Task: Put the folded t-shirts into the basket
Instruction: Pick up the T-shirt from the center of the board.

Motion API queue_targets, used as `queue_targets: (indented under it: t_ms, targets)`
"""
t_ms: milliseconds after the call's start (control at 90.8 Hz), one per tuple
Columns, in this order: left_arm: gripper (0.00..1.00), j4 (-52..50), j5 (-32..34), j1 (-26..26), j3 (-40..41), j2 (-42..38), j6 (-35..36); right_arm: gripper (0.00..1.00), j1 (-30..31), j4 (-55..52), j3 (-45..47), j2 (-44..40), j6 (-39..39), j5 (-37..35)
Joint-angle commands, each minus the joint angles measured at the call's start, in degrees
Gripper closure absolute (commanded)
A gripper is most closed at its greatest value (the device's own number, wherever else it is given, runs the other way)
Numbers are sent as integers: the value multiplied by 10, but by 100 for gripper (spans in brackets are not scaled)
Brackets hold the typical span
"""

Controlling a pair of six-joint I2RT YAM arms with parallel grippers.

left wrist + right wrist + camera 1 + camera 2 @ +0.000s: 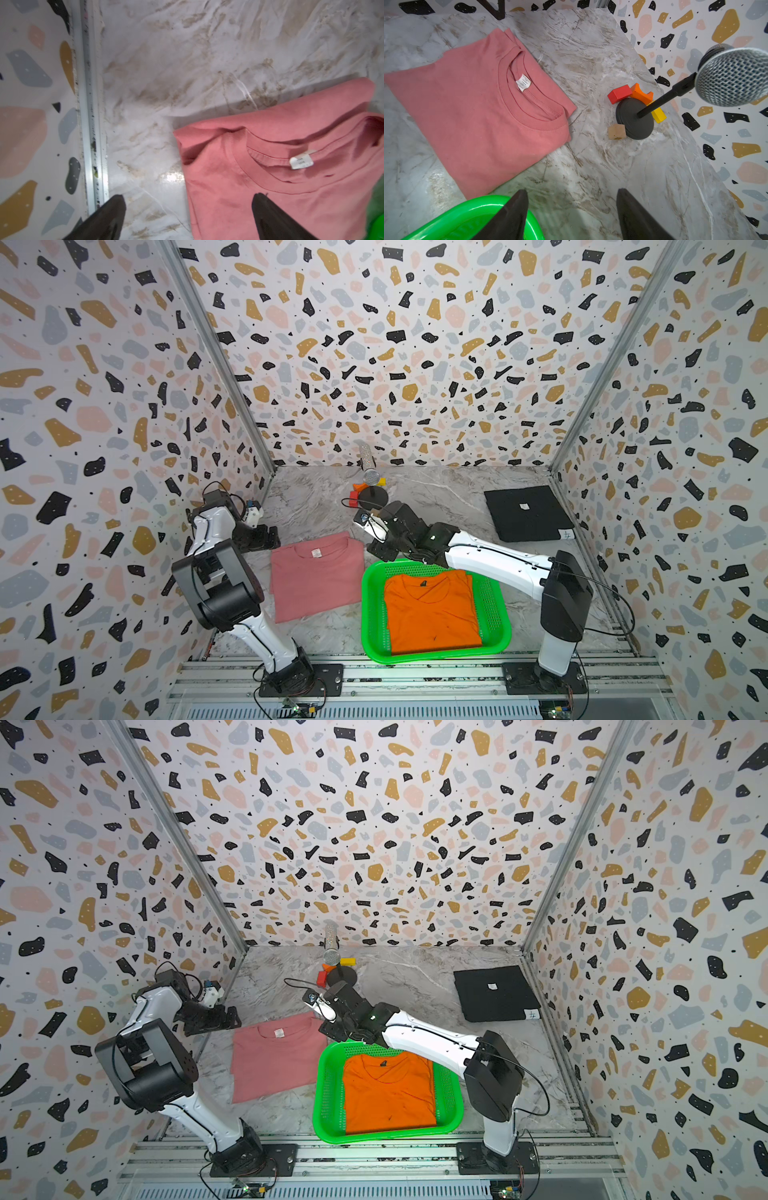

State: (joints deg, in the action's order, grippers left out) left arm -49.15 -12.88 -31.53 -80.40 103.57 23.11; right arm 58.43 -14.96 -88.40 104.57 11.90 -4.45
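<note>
The green basket (368, 614) (320, 1094) stands at the front of the table, and the orange t-shirt (432, 614) (388, 1094) lies flat inside it. Just left of the basket, the pink t-shirt (316, 576) (274, 1056) (477, 114) lies on the table. The black t-shirt (525, 512) (494, 992) lies at the far right. My left gripper (272, 538) (189, 195) is open at the pink t-shirt's (270, 176) far left corner, one finger over the cloth. My right gripper (374, 549) (572, 190) is open and empty above the basket's (456, 216) far left corner.
A microphone (371, 477) (733, 76) on a round black stand (634, 118) rises at the back centre, with coloured wooden blocks (357, 493) (618, 93) around its base. Patterned walls enclose three sides. A metal rail (415, 672) runs along the front.
</note>
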Motion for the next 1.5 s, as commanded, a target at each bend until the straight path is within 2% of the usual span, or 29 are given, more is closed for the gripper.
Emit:
queue_targets:
  t_ms: [0,187,429,617,738,804,958,1013,1046,1090,1145,1200,1332,1487]
  targets:
    - [13,39,0,-7,7,24,14,28,-5,-2,-14,-19,-11,42]
    - [33,-53,-59,-7,-69,118,87,29,-9,-26,-30,-18,-26,60]
    - [35,-150,-114,-6,-139,192,125,30,-9,-38,-32,-27,-32,43]
    - [45,-187,-117,-6,-172,242,131,30,-9,-47,-35,-26,-26,39]
    - [57,-193,-115,-6,-179,253,134,30,-10,-52,-38,-23,-19,37]
    - [59,-195,-111,-6,-184,258,136,30,-10,-54,-41,-21,-14,35]
    - [76,-214,-129,-6,-201,273,151,30,-21,-65,-50,-5,-17,28]
    - [84,-229,-154,-6,-210,277,172,31,-36,-66,-51,4,-27,51]
    - [88,-242,-172,-5,-213,276,186,32,-49,-70,-54,12,-27,92]
    - [91,-254,-196,-4,-215,273,206,33,-64,-81,-64,25,-16,148]
    - [93,-268,-218,0,-211,264,238,32,-72,-94,-77,41,6,183]
    - [100,-277,-233,6,-205,252,269,32,-77,-110,-92,60,29,209]
    - [100,-304,-279,24,-185,211,377,32,-96,-123,-117,101,81,271]
    - [100,-300,-312,40,-165,168,466,32,-114,-125,-124,137,143,297]
